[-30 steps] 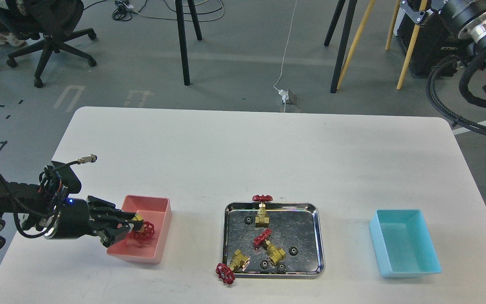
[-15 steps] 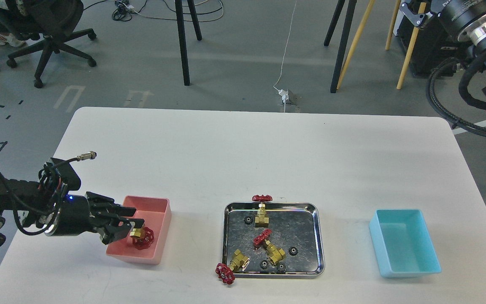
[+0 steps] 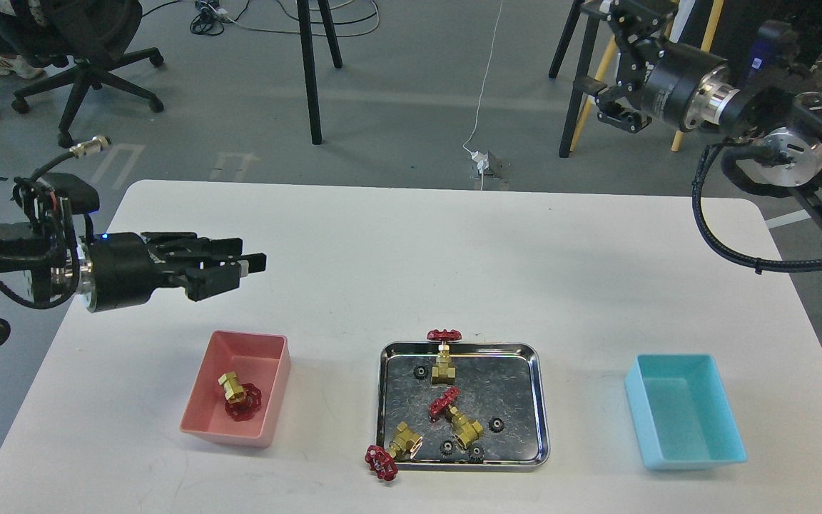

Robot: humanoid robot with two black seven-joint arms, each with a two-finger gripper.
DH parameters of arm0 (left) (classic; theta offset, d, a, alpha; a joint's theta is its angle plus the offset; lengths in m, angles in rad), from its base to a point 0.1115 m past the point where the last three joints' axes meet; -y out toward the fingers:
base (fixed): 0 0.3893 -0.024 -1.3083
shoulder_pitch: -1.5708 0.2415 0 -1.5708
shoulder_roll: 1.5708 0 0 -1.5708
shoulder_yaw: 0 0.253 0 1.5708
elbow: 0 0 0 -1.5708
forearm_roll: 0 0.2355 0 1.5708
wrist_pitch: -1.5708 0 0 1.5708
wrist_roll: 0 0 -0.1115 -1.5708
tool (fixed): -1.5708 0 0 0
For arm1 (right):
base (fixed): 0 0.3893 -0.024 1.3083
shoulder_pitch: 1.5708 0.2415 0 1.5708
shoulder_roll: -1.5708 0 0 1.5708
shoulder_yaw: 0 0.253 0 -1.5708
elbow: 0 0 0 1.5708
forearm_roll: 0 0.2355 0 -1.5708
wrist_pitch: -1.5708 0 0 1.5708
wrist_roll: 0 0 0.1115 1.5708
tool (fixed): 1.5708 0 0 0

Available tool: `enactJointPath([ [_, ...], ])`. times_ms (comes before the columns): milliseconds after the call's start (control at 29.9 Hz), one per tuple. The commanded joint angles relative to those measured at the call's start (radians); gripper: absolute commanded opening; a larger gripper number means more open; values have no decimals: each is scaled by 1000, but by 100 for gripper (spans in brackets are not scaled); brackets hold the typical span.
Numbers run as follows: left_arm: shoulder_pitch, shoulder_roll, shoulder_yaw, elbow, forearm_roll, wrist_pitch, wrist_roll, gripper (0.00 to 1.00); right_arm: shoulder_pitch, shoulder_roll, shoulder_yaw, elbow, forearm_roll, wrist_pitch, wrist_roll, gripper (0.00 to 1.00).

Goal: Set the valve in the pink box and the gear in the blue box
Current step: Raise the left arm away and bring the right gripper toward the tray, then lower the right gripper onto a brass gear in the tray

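One valve (image 3: 237, 397), brass with a red handwheel, lies inside the pink box (image 3: 205, 421) at the front left. My left gripper (image 3: 250, 257) is open and empty, raised above the table behind the pink box. Three more valves (image 3: 444, 355) (image 3: 455, 415) (image 3: 394, 450) and several tiny black gears (image 3: 496, 425) (image 3: 420, 372) lie in the steel tray (image 3: 541, 400); one valve's handwheel hangs over the tray's front left rim. The blue box (image 3: 728, 450) stands empty at the front right. My right gripper (image 3: 593, 46) hangs high beyond the table's far right, fingers apart and empty.
The white table (image 3: 411, 257) has bare surface behind the boxes and tray. Stand legs (image 3: 309, 71), a chair (image 3: 83, 64) and cables are on the floor beyond the far edge. My right arm's cable loop (image 3: 711, 228) hangs over the table's right corner.
My left gripper let the valve go into the pink box, then rose and drew back away from it. My right arm came lower and further into view at the upper right.
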Motion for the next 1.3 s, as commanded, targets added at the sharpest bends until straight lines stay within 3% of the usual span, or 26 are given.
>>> enactJointPath([
  [0, 55, -73, -180, -1, -224, -96, 0, 58, 16, -9, -87, 91, -218, 19, -1, 100],
  [234, 187, -327, -470, 103, -654, -200, 0, 61, 36, -79, -332, 396, -574, 19, -3, 100],
  [434, 370, -553, -740, 223, -668, -242, 0, 62, 165, -118, -553, 600, -740, 19, -1, 100],
  [635, 471, -746, -904, 369, -672, -302, 0, 64, 222, -70, -648, 688, -893, 19, -1, 100],
  [869, 500, -772, -964, 387, -674, -302, 0, 65, 242, 7, -792, 740, -1064, 19, -1, 97],
  [969, 500, -777, -964, 386, -675, -302, 0, 66, 263, 10, -846, 778, -1131, 19, -1, 88],
  [1069, 506, -777, -964, 386, -675, -303, 0, 67, 263, 23, -862, 791, -1159, 19, -1, 72],
  [1269, 514, -778, -966, 381, -674, -302, 0, 67, 249, 95, -865, 772, -1186, 19, -3, 66],
])
